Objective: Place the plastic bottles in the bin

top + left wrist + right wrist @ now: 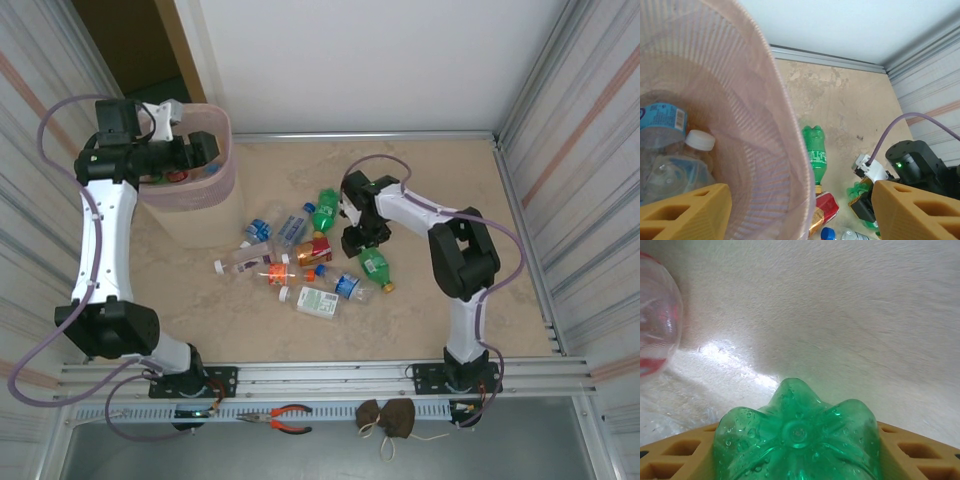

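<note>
Overhead and close left-wrist cameras both look down into the bin (200, 215); right-wrist camera skims the tabletop (840, 315) right of it.

a: what's around the surface (450, 180)?
b: it's beige and mottled, evenly lit. a plain white wall (370, 60) at the back, ribbed grey panels (585, 140) with an orange stripe on both sides.
a: the near edge?
b: a metal rail (330, 372). a dark brown doorway (130, 40) far left.
</note>
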`<state>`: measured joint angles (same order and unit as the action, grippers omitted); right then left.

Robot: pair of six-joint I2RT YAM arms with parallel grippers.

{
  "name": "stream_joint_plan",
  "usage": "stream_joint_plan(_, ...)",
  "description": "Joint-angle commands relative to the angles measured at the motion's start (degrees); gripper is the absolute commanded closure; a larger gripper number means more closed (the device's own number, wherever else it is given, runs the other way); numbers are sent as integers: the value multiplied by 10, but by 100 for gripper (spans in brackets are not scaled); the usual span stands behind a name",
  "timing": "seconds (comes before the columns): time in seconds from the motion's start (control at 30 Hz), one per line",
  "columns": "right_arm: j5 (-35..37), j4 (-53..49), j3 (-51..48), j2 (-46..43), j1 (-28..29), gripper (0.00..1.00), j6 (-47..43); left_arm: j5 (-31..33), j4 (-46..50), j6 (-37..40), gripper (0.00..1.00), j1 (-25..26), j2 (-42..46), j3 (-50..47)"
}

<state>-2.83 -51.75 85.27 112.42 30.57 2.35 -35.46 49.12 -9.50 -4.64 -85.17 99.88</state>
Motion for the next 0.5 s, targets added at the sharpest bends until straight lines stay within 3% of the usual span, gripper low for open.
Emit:
stream_joint_plan(0.0, 0, 18, -15, -70, -14, 44, 32, -25, -49, -14, 26, 15, 37, -20)
stream_joint_plan(0.47, -80, 105, -27, -264, -21, 44, 94, -66, -242, -40, 25, 141, 88, -130)
